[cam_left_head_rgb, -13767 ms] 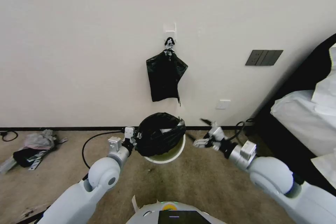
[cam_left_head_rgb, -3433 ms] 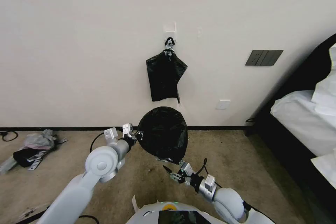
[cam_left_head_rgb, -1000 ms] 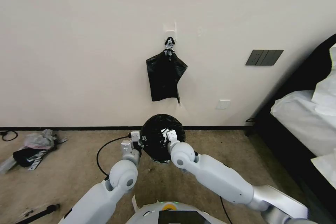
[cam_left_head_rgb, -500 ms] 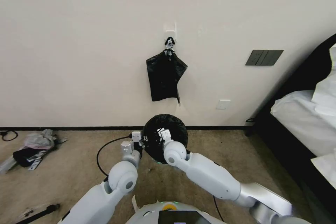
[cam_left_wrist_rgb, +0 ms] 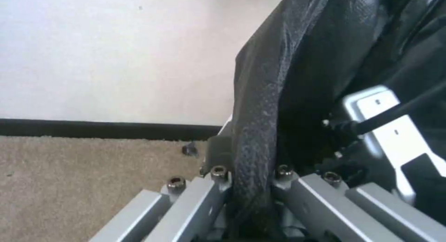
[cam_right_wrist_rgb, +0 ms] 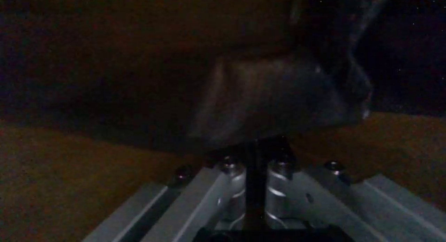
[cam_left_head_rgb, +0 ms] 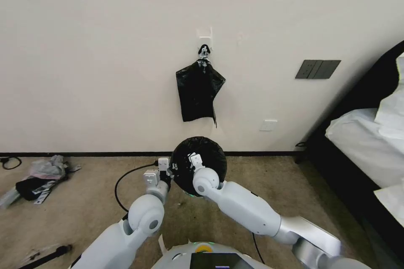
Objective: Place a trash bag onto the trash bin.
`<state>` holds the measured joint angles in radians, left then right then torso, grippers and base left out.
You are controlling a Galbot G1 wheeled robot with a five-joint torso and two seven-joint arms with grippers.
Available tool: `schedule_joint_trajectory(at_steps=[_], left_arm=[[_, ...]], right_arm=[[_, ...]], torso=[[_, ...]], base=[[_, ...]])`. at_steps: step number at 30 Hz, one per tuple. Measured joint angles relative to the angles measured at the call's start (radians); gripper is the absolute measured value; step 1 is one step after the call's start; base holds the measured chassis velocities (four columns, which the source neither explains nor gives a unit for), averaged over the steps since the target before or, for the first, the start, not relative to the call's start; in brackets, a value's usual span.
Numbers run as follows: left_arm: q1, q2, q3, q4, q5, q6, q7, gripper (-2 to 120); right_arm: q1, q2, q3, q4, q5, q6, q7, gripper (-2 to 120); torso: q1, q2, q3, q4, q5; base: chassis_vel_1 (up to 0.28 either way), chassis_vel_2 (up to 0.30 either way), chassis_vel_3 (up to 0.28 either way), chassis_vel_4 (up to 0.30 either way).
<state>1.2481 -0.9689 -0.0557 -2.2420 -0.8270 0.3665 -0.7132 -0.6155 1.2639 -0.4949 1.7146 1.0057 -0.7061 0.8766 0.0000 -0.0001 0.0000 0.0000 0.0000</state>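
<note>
Head view: trash bag [cam_left_head_rgb: 206, 153] spread black over the round mouth of the trash bin [cam_left_head_rgb: 190, 194], on the carpet [cam_left_head_rgb: 84, 201] by the wall, below a bundle of black bags [cam_left_head_rgb: 198, 92] hung on a hook. Only a sliver of bin shows under the bag. Left gripper [cam_left_head_rgb: 170, 171] at the bag's left edge. Right gripper [cam_left_head_rgb: 192, 161] reaches down inside the bag's opening.

Left wrist view: left gripper [cam_left_wrist_rgb: 248, 186] clamped on a bunched fold of trash bag [cam_left_wrist_rgb: 297, 60], film pinched between both jaws.

Right wrist view: dark, inside the bag; right gripper [cam_right_wrist_rgb: 254, 172] jaws pressed together, nothing clearly held. Bag film [cam_right_wrist_rgb: 278, 95] sits just ahead.
</note>
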Motion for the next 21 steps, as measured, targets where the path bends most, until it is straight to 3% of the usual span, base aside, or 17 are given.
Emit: schedule_joint_trajectory(at_steps=[21], left_arm=[[0.006, -0.001, -0.01, -0.021, -0.026, 0.003, -0.002, 1]], right_arm=[[0.025, 0.038, 0.003, -0.087, -0.005, 0.001, -0.005, 0]], torso=[[0.0, 0.0, 0.0, 0.0, 0.0]], base=[[0.0, 0.0, 0.0, 0.0]])
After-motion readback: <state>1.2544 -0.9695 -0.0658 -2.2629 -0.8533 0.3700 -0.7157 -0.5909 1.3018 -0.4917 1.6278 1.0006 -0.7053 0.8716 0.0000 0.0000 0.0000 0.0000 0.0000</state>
